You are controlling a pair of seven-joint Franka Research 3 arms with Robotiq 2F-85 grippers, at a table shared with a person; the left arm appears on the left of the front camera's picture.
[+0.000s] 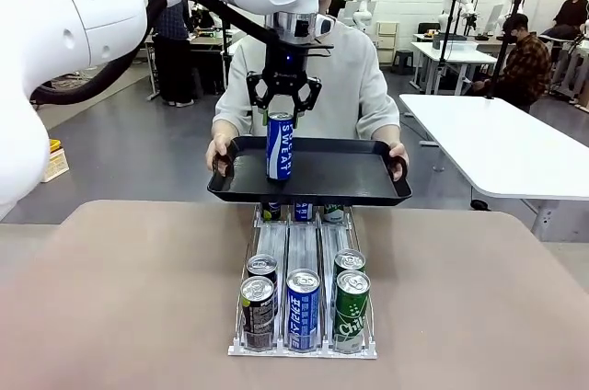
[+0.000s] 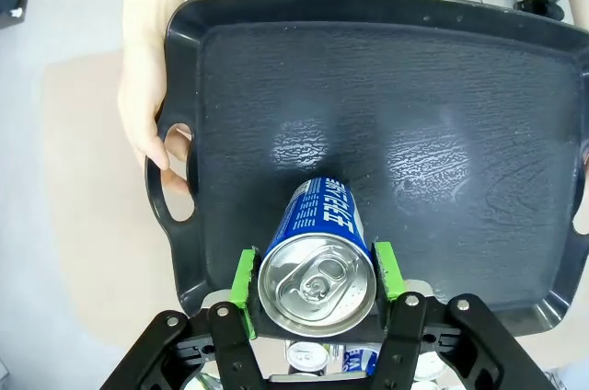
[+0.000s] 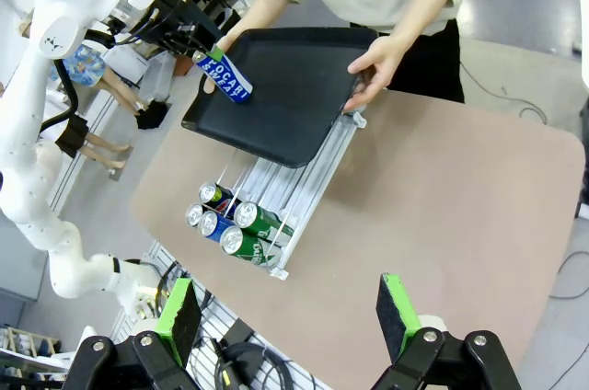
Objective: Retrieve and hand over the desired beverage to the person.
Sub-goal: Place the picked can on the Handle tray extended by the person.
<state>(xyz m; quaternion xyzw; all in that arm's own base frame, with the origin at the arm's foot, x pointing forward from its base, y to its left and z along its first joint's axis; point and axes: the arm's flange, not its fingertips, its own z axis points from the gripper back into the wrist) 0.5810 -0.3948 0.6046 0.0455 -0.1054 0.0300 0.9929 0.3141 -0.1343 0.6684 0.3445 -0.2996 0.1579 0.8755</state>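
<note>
The can (image 1: 280, 146) stands on the tray (image 1: 354, 174), above the rack (image 1: 303, 250) on the table (image 1: 120, 298).

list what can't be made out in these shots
- blue can base: front view, its contact with the dark tray is hard to make out; left wrist view, the can's own top covers it, so whether it touches the tray is unclear
- far-end cans in the rack: front view, cut off by the tray
- front cans print: right wrist view, too small to read
</note>
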